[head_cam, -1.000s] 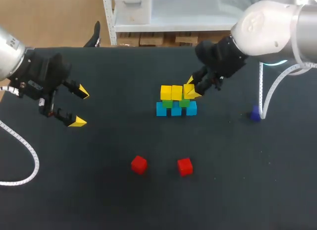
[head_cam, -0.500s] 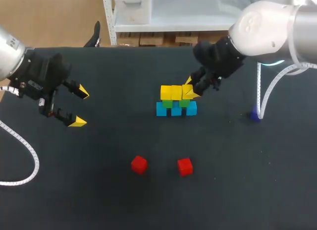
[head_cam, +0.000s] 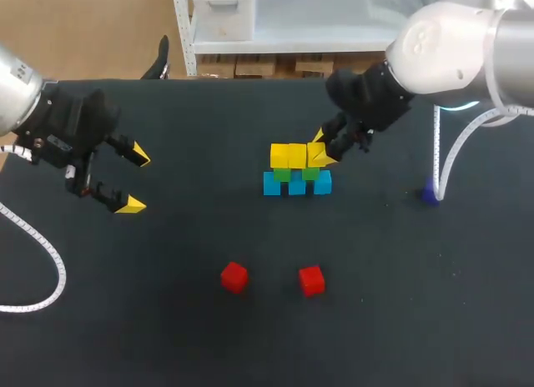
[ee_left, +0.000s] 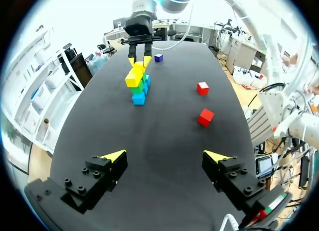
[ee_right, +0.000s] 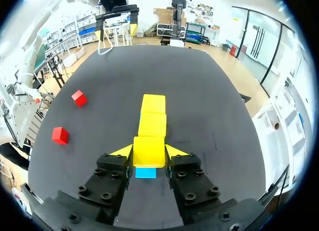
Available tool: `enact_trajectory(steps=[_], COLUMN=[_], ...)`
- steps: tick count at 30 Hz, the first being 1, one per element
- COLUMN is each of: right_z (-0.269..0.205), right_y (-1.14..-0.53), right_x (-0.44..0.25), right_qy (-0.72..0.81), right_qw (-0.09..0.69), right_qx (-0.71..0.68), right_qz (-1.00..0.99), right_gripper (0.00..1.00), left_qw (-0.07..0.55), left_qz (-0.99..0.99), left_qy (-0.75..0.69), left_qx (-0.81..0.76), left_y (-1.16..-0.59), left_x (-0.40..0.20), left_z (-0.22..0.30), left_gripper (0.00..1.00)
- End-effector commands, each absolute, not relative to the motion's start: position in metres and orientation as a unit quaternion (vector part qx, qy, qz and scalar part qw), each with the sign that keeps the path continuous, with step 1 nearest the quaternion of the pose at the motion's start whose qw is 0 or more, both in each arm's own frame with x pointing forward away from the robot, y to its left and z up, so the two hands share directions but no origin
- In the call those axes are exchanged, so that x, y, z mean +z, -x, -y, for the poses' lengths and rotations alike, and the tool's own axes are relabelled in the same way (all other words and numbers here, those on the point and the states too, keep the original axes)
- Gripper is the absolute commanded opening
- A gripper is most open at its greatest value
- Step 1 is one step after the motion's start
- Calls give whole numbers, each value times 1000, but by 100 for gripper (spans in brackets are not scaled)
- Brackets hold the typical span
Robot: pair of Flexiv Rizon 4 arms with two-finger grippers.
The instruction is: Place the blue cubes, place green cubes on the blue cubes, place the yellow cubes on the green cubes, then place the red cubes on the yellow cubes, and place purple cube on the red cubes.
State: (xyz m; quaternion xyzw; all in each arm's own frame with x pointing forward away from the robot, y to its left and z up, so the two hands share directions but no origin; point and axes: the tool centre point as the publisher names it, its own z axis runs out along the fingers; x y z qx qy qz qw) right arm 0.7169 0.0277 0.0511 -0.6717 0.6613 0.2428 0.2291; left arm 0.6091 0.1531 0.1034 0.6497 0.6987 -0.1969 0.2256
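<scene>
Three blue cubes stand in a row mid-table, with two green cubes on them. Two yellow cubes rest on the green ones, and a third yellow cube at the row's right end sits between the fingers of my right gripper, which is shut on it. In the right wrist view that held yellow cube is level with the other two, with a blue cube showing under it. Two red cubes lie nearer the front. A purple cube lies at the right. My left gripper hangs open at the left, holding nothing.
A white cable from my right arm drapes down beside the purple cube. In the left wrist view the stack, both red cubes and the purple cube lie well ahead of the left gripper.
My right gripper shifted slightly left with the yellow cube, bringing it against the other yellow cubes, then held still. The left arm has not moved.
</scene>
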Motion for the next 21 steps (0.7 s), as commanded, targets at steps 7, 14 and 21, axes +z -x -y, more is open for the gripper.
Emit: enact_trajectory(steps=[7,14,21], right_z=[-30,-30,-30], right_y=[-719,-719,-719], right_x=[48,47,47], right_qy=[668,667,666], right_qw=[232,233,233], right_qx=[243,242,242], right_qz=[-664,-665,-666], right_gripper=[0,0,0], left_qw=[227,227,227], left_qz=[-697,-697,-697], left_qy=[-650,-650,-650], left_qx=[-198,-198,-198], left_y=[-609,-609,-609], left_x=[103,103,103], left_z=[-154,-154,-154], left_gripper=[100,100,100])
